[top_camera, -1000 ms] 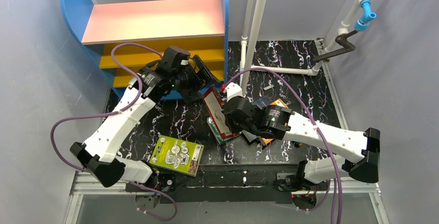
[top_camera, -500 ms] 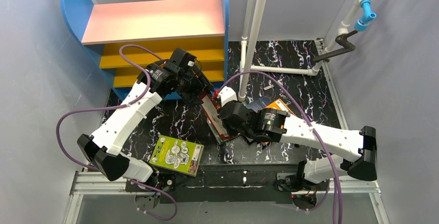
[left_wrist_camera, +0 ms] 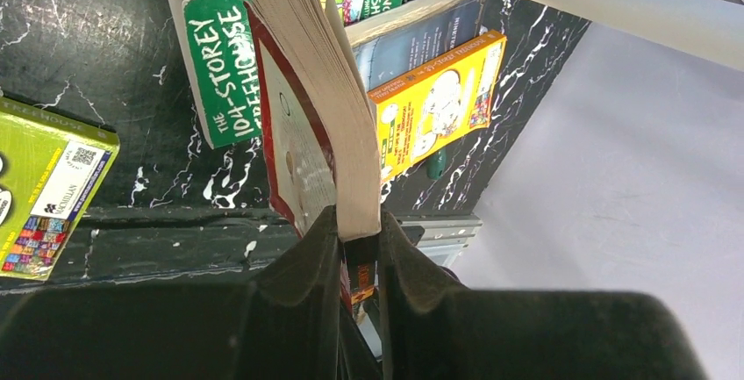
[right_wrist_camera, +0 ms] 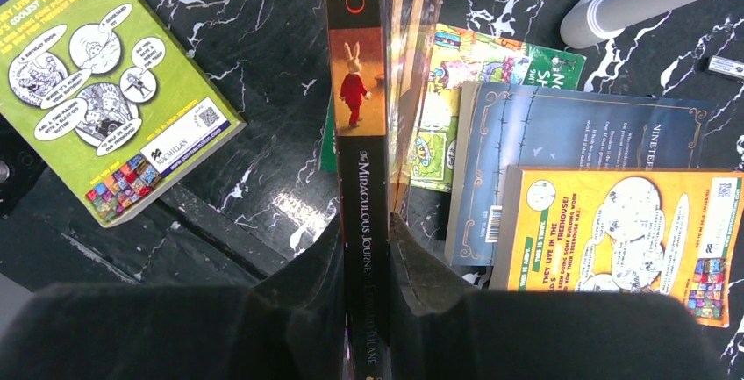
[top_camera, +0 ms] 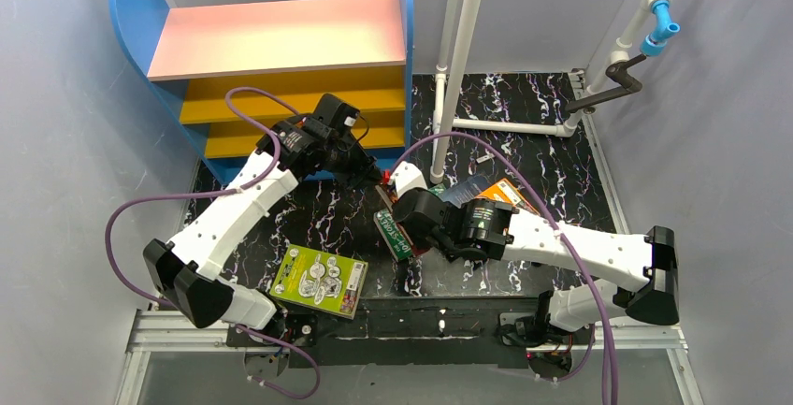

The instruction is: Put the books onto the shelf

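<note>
- Handover risk first: the red-bordered book (left_wrist_camera: 307,125) is pinched upright by both claws at once, just in front of the shelf (top_camera: 281,36). The left gripper (left_wrist_camera: 355,222) is pressed tight on the page edge and the right gripper (right_wrist_camera: 364,231) is clamped on the spine. If one arm gets moved before the other grip is let go, the cover could be bent or pages torn.
- The book's whole thickness seems to be caught on the left side, but the book could still be fanned open or dropped once the spine is released.
- If it's dropped, the green book (left_wrist_camera: 224,64), dark blue book (right_wrist_camera: 570,143) and orange book (right_wrist_camera: 614,231) lying in front of the shelf's right end would likely be hit and scattered.
- The shelf's yellow boards are close behind the left wrist, so they could be clipped on the swing in.
- The lime-green book (top_camera: 318,281), well in front of the shelf, isn't threatened.
</note>
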